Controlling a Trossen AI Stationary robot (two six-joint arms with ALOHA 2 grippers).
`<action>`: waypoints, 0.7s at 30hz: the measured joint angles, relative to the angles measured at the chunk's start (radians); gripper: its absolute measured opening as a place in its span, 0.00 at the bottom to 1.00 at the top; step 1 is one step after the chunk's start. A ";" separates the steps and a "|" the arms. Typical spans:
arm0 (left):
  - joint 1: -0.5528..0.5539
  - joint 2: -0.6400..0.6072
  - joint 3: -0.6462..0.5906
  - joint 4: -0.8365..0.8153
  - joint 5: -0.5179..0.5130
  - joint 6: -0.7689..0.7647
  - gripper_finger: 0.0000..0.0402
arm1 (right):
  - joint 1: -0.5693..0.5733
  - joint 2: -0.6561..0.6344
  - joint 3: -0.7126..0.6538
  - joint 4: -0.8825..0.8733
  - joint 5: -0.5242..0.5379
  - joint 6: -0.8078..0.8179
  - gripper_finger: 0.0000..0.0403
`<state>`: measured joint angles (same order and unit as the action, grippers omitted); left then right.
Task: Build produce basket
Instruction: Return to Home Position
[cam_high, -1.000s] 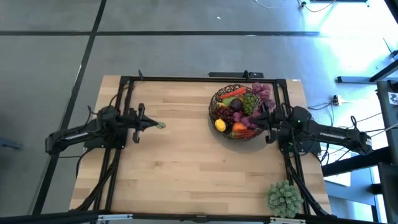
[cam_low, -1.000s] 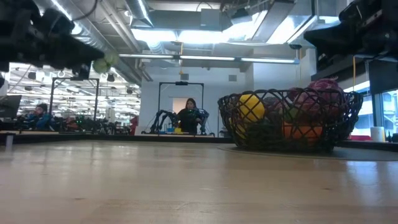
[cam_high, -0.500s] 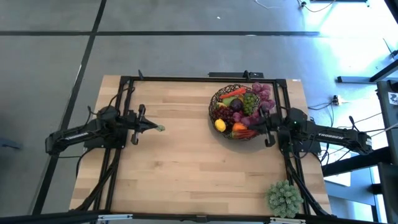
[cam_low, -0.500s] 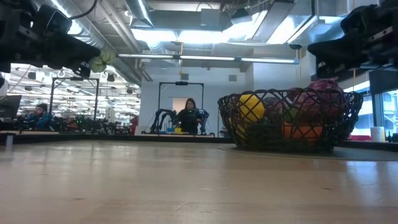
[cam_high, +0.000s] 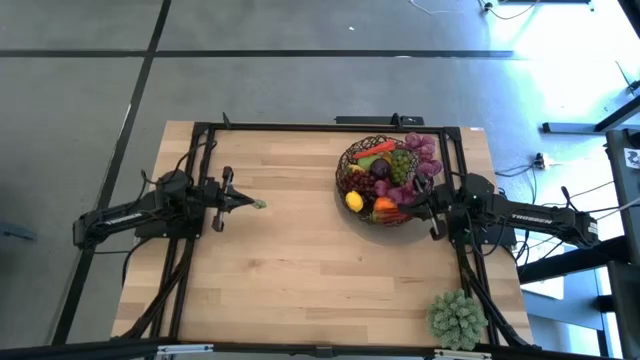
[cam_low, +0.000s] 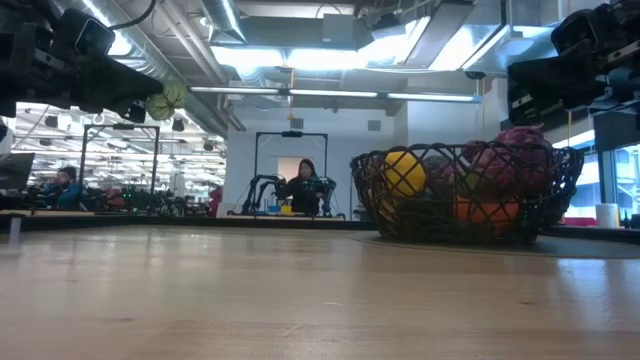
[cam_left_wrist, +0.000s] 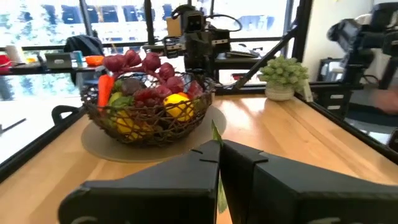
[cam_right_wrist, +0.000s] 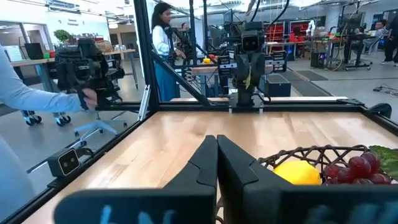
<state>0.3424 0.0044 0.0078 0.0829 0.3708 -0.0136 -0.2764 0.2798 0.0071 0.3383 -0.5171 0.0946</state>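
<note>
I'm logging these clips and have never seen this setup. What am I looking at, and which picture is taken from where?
Two dark robot arms work at a light wooden table. One picture looks straight down from above, one looks level across the tabletop, two come from cameras on the arms' wrists. On the table stands a round dark wire basket filled with mixed fruits and vegetables; near a corner sits a spiky pale green plant ball. The left gripper hangs above bare wood, shut on a small pale green leafy piece. The right gripper, shut and empty, hangs over the basket's edge.

Two dark jointed arms (cam_high: 130, 215), black cables (cam_high: 183, 262)
</note>
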 joint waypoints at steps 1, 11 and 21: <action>0.000 0.000 0.000 -0.002 -0.010 0.003 0.00 | 0.000 0.000 0.000 0.000 0.000 -0.001 0.00; 0.000 0.000 0.000 -0.002 -0.066 0.025 0.00 | 0.000 0.000 0.000 0.000 0.000 0.004 0.00; 0.000 0.000 0.000 -0.001 -0.066 0.025 0.00 | 0.000 0.000 0.000 0.000 0.000 0.005 0.00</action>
<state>0.3425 0.0044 0.0074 0.0814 0.3046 0.0113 -0.2764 0.2798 0.0071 0.3386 -0.5167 0.0996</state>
